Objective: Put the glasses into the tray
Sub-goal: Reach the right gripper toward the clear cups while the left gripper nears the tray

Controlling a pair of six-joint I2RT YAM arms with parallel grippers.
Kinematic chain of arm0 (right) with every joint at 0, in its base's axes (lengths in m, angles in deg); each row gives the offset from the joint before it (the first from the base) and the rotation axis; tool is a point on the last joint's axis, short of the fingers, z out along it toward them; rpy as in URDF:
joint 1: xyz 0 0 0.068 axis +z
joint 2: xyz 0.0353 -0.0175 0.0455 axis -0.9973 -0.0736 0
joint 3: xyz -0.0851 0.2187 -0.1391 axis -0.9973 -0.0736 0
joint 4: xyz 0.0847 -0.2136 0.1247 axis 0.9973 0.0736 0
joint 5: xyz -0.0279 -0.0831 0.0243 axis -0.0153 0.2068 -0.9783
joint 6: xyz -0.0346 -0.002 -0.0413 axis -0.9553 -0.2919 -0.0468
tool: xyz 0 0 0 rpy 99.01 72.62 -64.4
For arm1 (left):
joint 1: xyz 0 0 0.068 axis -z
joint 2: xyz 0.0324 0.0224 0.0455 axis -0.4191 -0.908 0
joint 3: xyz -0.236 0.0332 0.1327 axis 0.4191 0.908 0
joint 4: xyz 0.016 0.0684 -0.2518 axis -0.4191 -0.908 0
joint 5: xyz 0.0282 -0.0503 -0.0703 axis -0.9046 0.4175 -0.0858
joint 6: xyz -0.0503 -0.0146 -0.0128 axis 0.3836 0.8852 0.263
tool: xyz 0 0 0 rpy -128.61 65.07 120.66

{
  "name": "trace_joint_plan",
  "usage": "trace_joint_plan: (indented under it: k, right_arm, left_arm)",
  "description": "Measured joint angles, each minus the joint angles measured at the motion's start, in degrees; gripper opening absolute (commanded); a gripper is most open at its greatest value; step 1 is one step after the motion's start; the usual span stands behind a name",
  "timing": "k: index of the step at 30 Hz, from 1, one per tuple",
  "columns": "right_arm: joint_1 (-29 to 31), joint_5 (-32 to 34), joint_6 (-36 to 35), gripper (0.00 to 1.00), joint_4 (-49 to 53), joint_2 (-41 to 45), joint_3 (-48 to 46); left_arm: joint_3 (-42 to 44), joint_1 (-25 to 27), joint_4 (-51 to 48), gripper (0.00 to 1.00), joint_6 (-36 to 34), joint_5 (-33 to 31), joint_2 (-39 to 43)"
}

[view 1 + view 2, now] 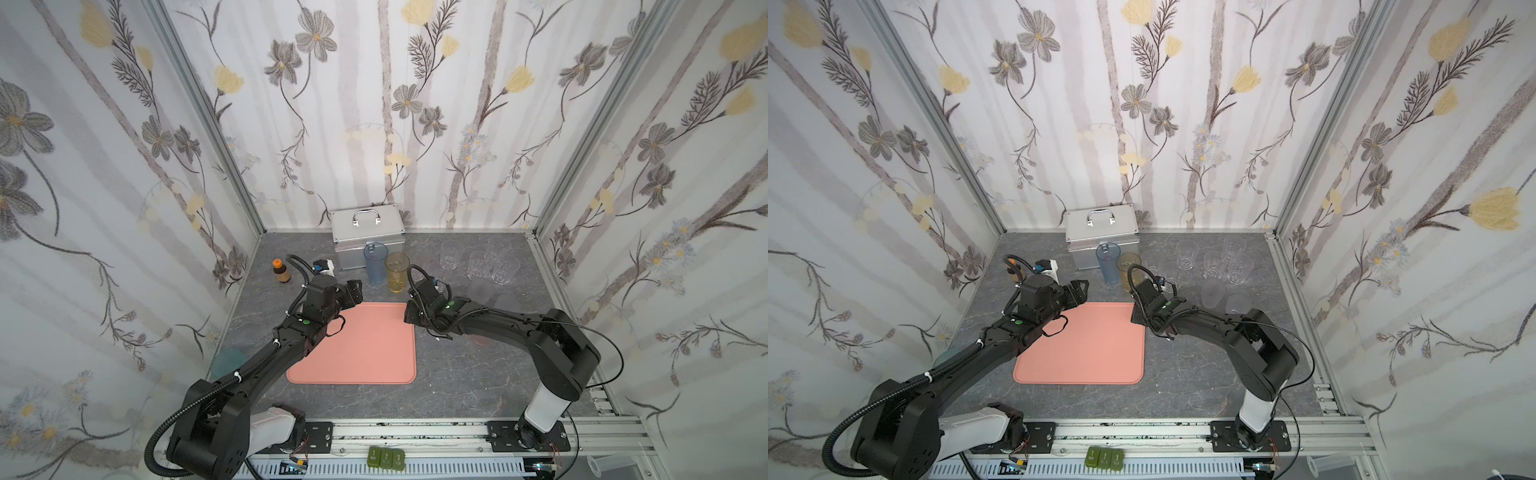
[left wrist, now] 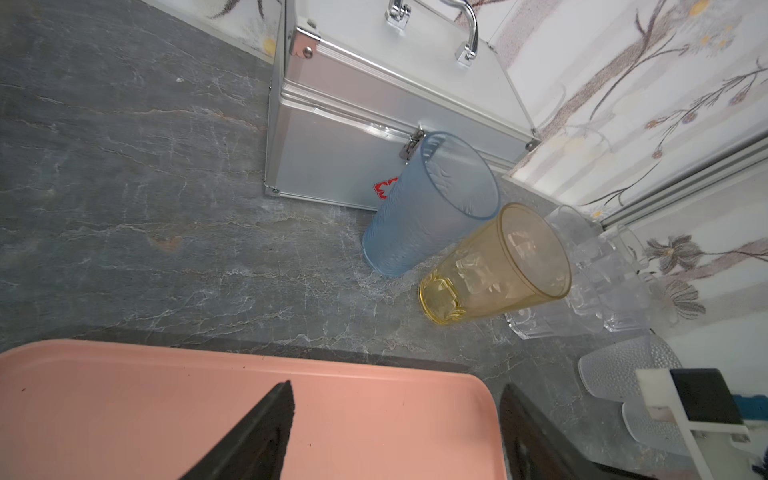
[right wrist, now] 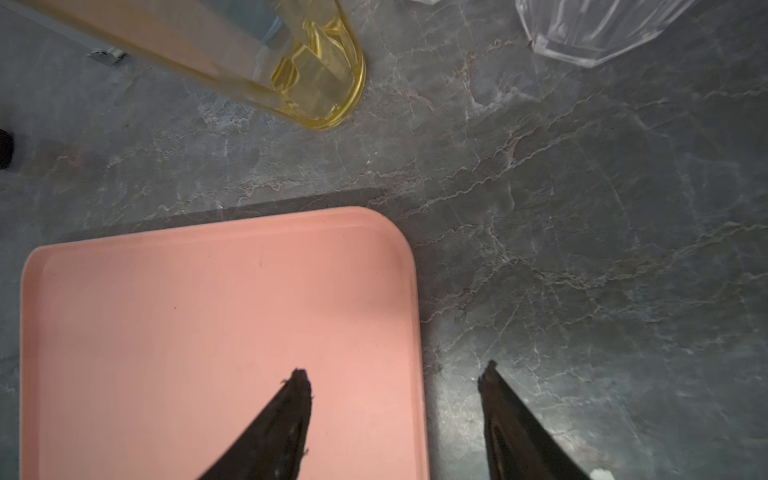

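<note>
- Worktop (image 1: 457, 374): the grey stone-pattern surface carries everything. All the glasses I can see stand on it, outside the tray.
- Tray (image 1: 365, 357): flat and salmon-pink, left of centre on the near half and empty. I judge this position is within reach of both arms.
- Silver case (image 1: 368, 232): it stands against the far wall with the latch shut, so its contents are not visible.
- Left claw (image 2: 395, 386): the fingers are apart and hold nothing. It hovers at the tray's far edge and faces the tall glasses.
- Right claw (image 3: 395, 368): the fingers are spread and empty. They straddle the tray's far right corner, with the amber glass just beyond.
- Blue glass (image 1: 375, 259) and amber glass (image 1: 397, 272): both are upright and empty, just beside each other in front of the case. I cannot tell whether they touch. I judge these two to be the first pickups.
- Clear glasses (image 1: 478, 262): these stand clustered far right, mouths up and empty.
- Frosted glasses (image 1: 1212, 292): these sit nearer than the clear group.
- Brown bottle (image 1: 281, 271): it stands far left and is not part of the task.
</note>
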Motion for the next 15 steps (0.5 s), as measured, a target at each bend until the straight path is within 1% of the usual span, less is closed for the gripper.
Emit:
trace_joint_plan:
  k: [5,8,11,15]
  right_arm:
    - [-0.17,-1.25,-0.68,0.39,0.87,-4.31,1.66]
    - [-1.07,-1.9,-2.19,0.31,2.05,-5.2,1.33]
    - [-2.23,-2.01,-4.07,0.27,1.81,-5.2,0.13]
    - [-3.98,-1.79,-6.8,0.27,0.72,-4.94,-0.79]
  left_arm:
    - [0.48,0.55,-0.11,0.81,-0.44,-0.5,-1.4]
    - [0.5,0.76,-0.2,0.81,-0.76,-0.66,-1.73]
    - [0.5,1.01,-0.2,0.81,-0.81,-0.63,-1.79]
    - [0.85,1.16,-0.13,0.81,-0.61,-0.74,-1.81]
